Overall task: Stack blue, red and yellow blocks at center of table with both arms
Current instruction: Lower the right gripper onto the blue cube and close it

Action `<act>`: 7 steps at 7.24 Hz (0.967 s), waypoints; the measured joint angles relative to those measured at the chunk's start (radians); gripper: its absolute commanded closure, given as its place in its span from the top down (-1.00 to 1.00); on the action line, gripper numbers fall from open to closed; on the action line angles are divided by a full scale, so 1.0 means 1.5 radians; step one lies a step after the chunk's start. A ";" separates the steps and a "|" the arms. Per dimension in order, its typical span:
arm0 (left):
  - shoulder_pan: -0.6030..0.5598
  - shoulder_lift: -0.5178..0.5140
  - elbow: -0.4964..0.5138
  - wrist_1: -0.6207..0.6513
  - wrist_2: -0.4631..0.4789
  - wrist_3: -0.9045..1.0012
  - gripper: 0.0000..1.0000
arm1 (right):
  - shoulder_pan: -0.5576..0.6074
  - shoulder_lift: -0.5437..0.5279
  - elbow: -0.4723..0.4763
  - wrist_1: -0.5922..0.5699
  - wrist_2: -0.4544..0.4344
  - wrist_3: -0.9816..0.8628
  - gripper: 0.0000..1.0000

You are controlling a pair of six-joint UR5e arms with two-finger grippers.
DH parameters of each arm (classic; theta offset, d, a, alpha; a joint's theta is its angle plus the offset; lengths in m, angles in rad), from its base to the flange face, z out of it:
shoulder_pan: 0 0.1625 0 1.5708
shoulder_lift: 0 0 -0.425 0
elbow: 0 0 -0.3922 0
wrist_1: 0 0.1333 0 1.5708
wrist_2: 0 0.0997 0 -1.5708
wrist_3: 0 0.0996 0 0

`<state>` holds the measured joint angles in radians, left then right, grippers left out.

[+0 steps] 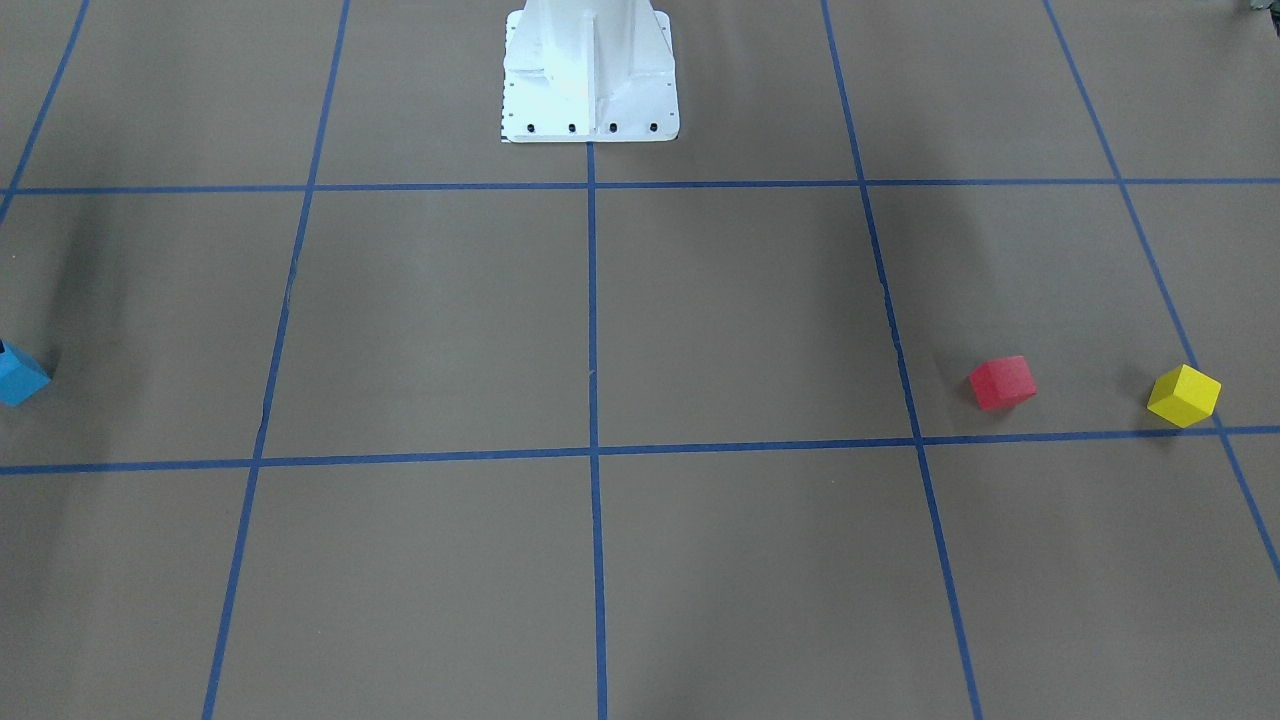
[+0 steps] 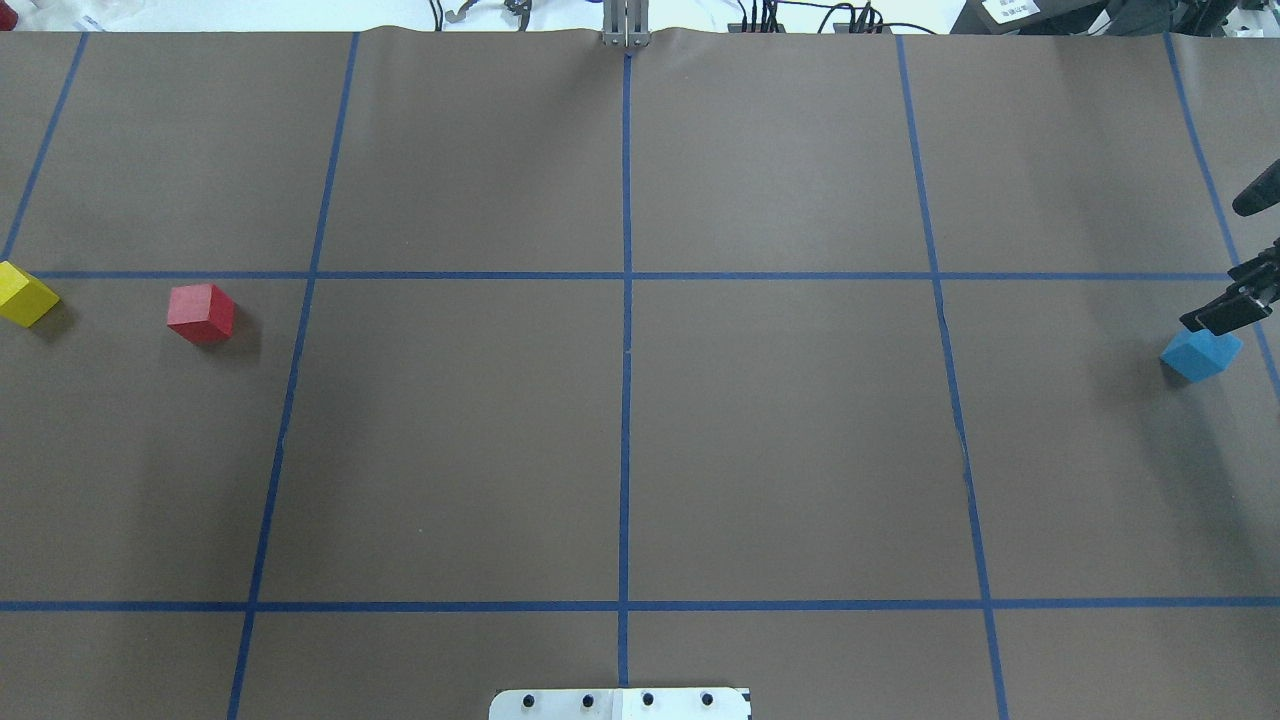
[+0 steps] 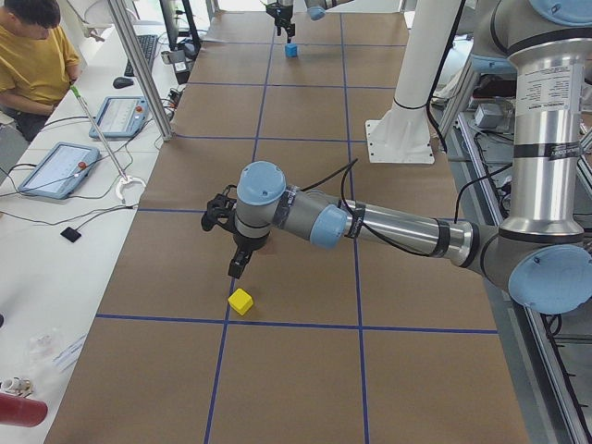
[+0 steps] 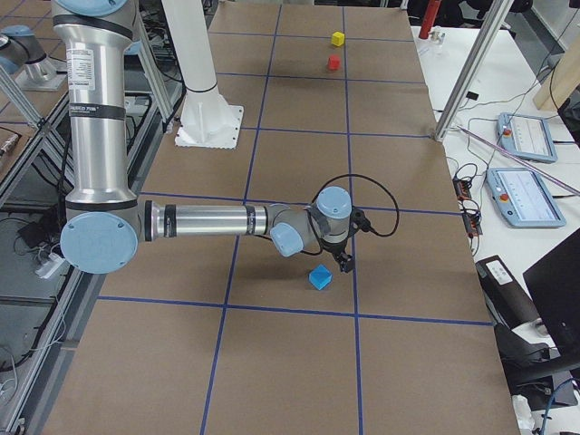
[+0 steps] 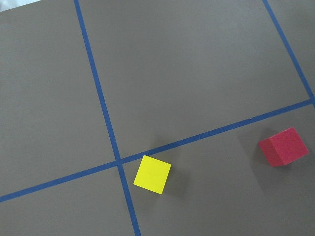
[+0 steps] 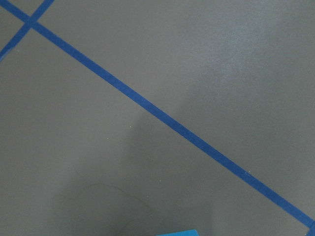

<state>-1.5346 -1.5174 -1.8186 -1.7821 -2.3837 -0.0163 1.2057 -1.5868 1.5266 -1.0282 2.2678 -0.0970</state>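
Opens at nine o'clock on the table (image 2: 780,440) with the yellow block (image 2: 25,295), lying flat beside a crossing of the blue tape lines (image 2: 625,400). Places the red block (image 2: 201,313) near it, toward three o'clock, apart from it and well short of the middle. Catches the left gripper (image 3: 235,268) only from the table's end, hanging near the yellow block and clear of it. Cannot judge its jaws, parted or closed, from that view. Counts no block at the center crossing yet. Ends at three o'clock with the blue block (image 2: 1200,353) on the surface and the right gripper (image 2: 1215,300) just at its twelve o'clock, black fingers seemingly parted and holding nothing. Reads as the opening step: grippers poised by blocks at opposite ends, no pick made. Calls next, most likely, for lowering the right gripper squarely around the blue block, closing on two flat faces, and carrying it to the center as the base. Asks the same of the left for yellow or red, in turn, to avoid a clash over the middle.
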 measured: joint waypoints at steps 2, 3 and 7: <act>0.002 -0.001 0.000 -0.006 -0.001 -0.005 0.99 | -0.004 -0.005 -0.036 0.020 0.001 -0.010 0.96; 0.002 -0.001 0.000 -0.007 -0.002 -0.005 0.99 | -0.009 -0.006 -0.045 0.022 0.002 -0.010 0.96; 0.002 0.003 -0.002 -0.010 -0.020 -0.006 0.99 | -0.040 -0.007 -0.066 0.019 0.002 -0.010 -1.00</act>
<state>-1.5309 -1.5131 -1.8219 -1.7969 -2.4141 -0.0245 1.1453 -1.5977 1.4274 -0.9992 2.2710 -0.1117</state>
